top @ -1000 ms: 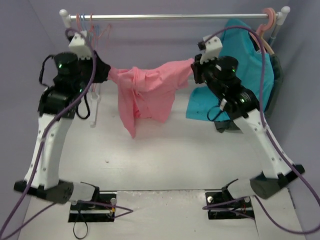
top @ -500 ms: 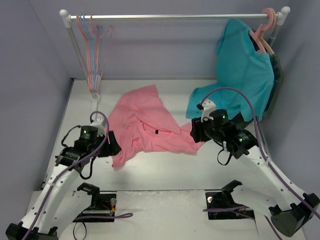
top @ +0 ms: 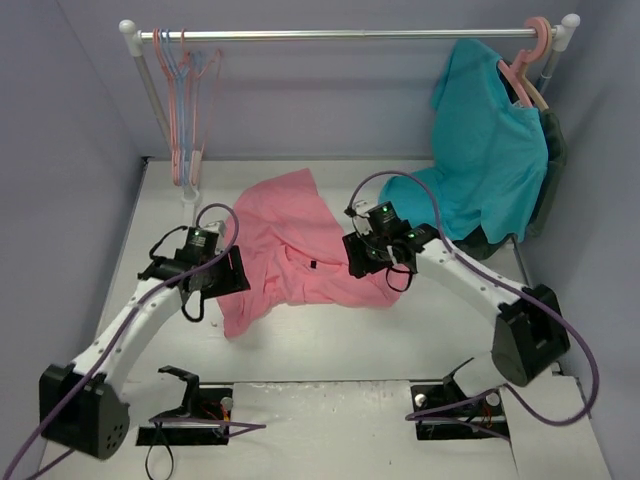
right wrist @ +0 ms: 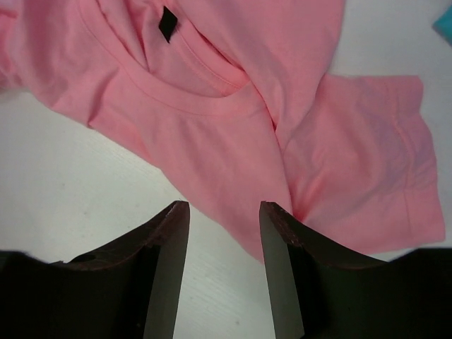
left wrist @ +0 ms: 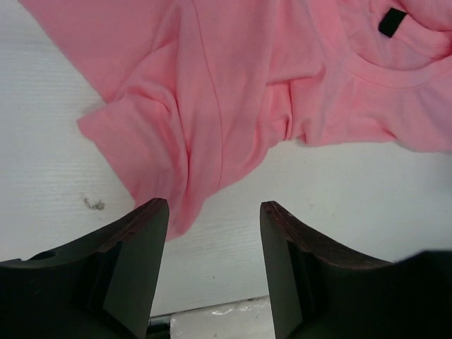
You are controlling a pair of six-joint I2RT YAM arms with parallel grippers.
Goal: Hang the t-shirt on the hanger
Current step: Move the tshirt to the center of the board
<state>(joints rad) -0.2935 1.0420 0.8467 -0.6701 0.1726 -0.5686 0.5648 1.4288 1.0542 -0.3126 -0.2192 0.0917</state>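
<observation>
The pink t-shirt (top: pixel 290 235) lies crumpled on the white table, collar and black label facing up. My left gripper (top: pixel 238 277) hovers open at the shirt's near-left sleeve; in the left wrist view the t-shirt (left wrist: pixel 233 85) lies just ahead of that gripper (left wrist: pixel 214 212), nothing between the fingers. My right gripper (top: pixel 353 258) stands open over the shirt's right edge; its wrist view shows the t-shirt (right wrist: pixel 226 134) with collar and sleeve beyond the empty gripper (right wrist: pixel 224 208). The thin pink hanger (top: pixel 176 120) hangs at the rail's left end among blue ones.
A clothes rail (top: pixel 340 33) spans the back. A teal t-shirt (top: pixel 490 150) hangs on a thick pink hanger (top: pixel 537 40) at its right end, its hem draping to the table. Thin blue hangers (top: pixel 190 70) hang by the left post. Purple walls close both sides.
A second ago both grippers held the pink t-shirt stretched in the air. They have let go; the shirt now lies on the table and both arms have come down beside it.
</observation>
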